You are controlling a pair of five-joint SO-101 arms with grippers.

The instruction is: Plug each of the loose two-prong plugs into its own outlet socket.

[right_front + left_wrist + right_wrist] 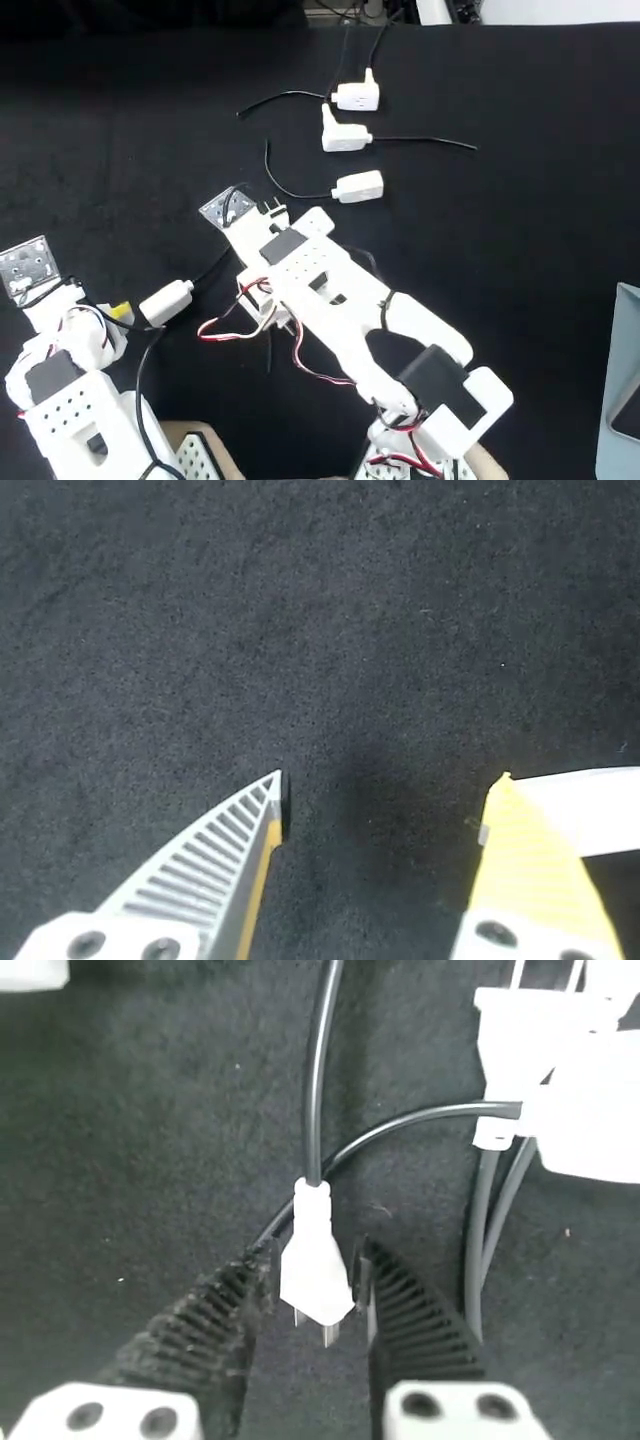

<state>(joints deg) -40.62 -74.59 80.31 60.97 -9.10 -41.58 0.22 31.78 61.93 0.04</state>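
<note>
The right gripper [313,1252] is nearly shut, its black ribbed fingers [225,1305] close against both sides of a white two-prong plug [315,1280]. The plug's prongs point back toward the wrist and its black cord [318,1080] runs straight away from the gripper. In the high view this gripper [250,212] sits near the middle of the black cloth table [520,250], with the plug's prongs [272,208] showing just beside it.

A second black cord [400,1125] curves across behind the held plug, touching or passing under its lead, and ends at white plastic bodies [560,1070]. I cannot tell what these bodies are from that view.

Farther out, three white outlet sockets [355,96] [345,135] [358,186] lie in a loose column, each trailing a thin black cord. The nearest socket is just beyond the right gripper.

The left gripper [391,776] is spread wide over bare cloth and holds nothing. One of its fingers is grey and ribbed, and the other is yellow [530,860]. In the high view it [30,268] sits at the table's left edge. A white box-shaped outlet socket on a black lead lies between the two arms. A grey bin [620,380] stands at the right edge.
</note>
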